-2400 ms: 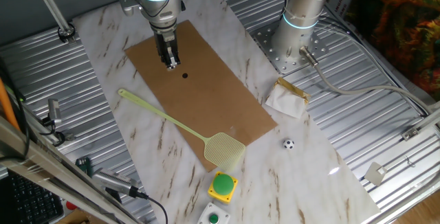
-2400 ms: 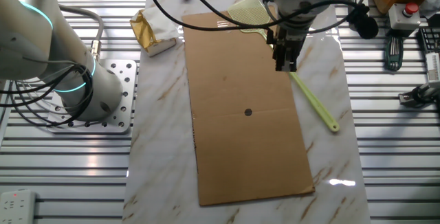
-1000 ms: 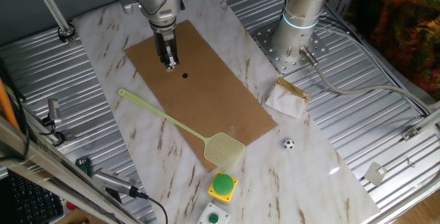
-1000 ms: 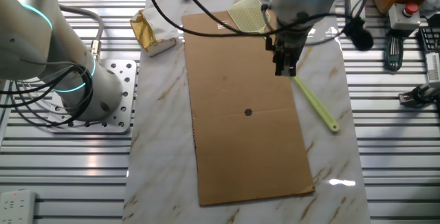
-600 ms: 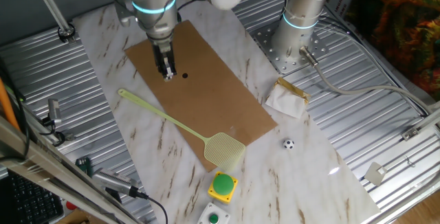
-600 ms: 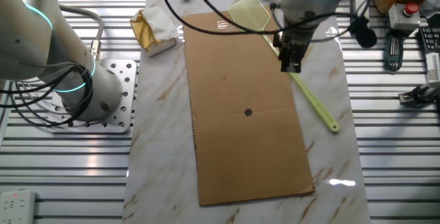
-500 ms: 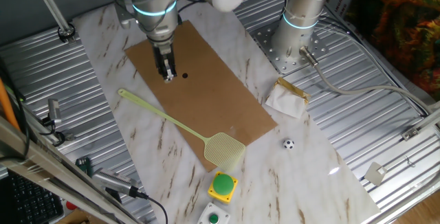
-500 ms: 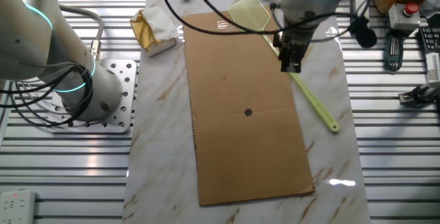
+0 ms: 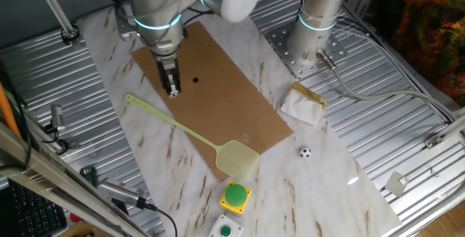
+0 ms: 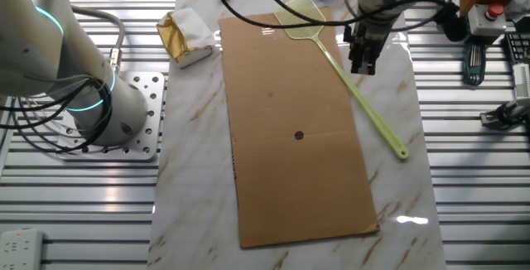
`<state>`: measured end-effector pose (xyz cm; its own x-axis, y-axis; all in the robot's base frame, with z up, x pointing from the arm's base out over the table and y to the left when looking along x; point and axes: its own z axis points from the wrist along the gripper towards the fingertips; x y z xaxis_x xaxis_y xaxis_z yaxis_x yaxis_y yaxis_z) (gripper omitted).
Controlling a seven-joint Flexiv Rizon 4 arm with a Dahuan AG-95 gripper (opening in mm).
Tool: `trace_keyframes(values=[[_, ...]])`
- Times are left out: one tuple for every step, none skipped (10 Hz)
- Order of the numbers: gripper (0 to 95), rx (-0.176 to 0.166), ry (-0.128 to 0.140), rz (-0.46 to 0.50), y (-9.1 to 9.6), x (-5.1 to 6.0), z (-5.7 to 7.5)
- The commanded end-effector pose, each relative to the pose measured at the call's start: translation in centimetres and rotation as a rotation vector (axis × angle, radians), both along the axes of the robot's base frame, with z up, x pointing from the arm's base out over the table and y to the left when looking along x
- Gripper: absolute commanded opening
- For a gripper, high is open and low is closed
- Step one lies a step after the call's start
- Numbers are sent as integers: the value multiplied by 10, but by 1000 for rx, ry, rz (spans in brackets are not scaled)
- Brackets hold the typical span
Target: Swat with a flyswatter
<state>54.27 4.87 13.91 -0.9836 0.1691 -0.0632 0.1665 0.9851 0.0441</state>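
Note:
The pale yellow-green flyswatter lies flat, its handle crossing the marble and the corner of the brown board, its mesh head near the green button. In the other fixed view the flyswatter runs from its head down along the board's right edge. My gripper hangs over the board's edge, close to the handle's middle part and apart from it. In the other view the gripper is just right of the handle. Its fingers stand close together and hold nothing.
A round green button on a yellow base sits beyond the mesh head. A small black-and-white ball and a white-and-gold packet lie off the board. A second arm's base stands beside the board. Tools lie on the metal rails.
My gripper has moved a little sideways and slightly down, near the board's edge. The flyswatter, board and other things have not moved.

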Motion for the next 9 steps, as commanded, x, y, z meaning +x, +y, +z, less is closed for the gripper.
trace_keyframes(values=[[0, -19, 3, -21, 15, 9, -10], [0, -17, 2, -24, 17, 12, -15], [0, -13, 1, -27, 18, 13, -20], [0, -11, -2, -26, 18, 14, -25], [0, -13, -8, -33, 17, 15, -35], [0, -15, -10, -40, 16, 16, -43], [0, -17, -8, -47, 16, 16, -49], [0, -17, -7, -52, 16, 16, -53], [0, -16, -7, -57, 15, 16, -55]])
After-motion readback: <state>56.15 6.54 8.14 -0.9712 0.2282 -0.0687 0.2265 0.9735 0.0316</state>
